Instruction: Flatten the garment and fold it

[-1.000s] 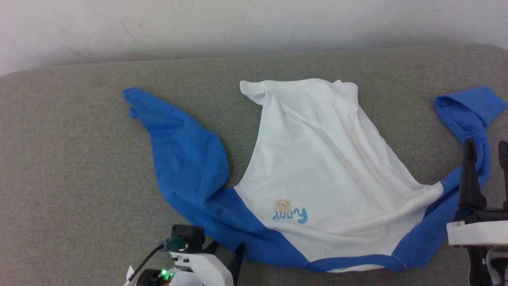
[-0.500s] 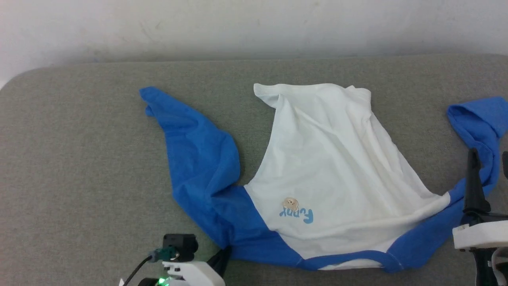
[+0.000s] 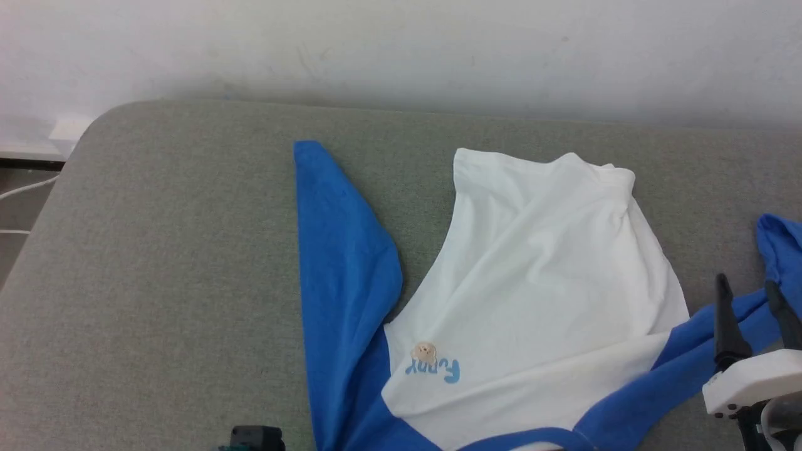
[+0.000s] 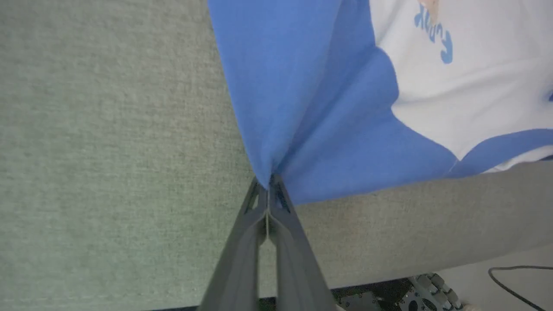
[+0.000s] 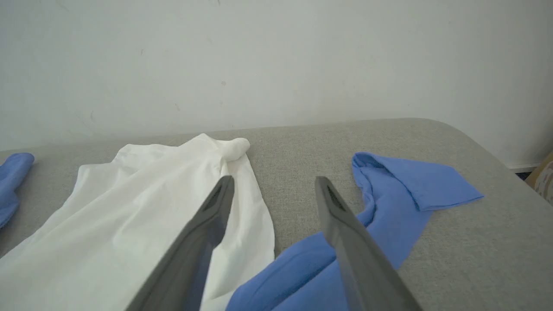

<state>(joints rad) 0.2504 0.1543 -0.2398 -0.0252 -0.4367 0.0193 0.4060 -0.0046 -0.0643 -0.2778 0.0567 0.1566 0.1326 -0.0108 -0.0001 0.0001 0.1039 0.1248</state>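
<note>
Where left pincer (image 4: pixel 268 185) pinches, thin garment (image 4: pixel 311 108) puckers

Light is bright, soft and even in my three views. In the head view a dim shadow band lies along the wall (image 3: pixel 401 37) at 12 o'clock, above the surface (image 3: pixel 156 263). My left hand (image 4: pixel 268 181) is blurred at 6 o'clock in its wrist view.

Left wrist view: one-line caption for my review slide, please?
Left gripper shut, pinching a blue fold of the garment lying on the grey padded surface.
</note>
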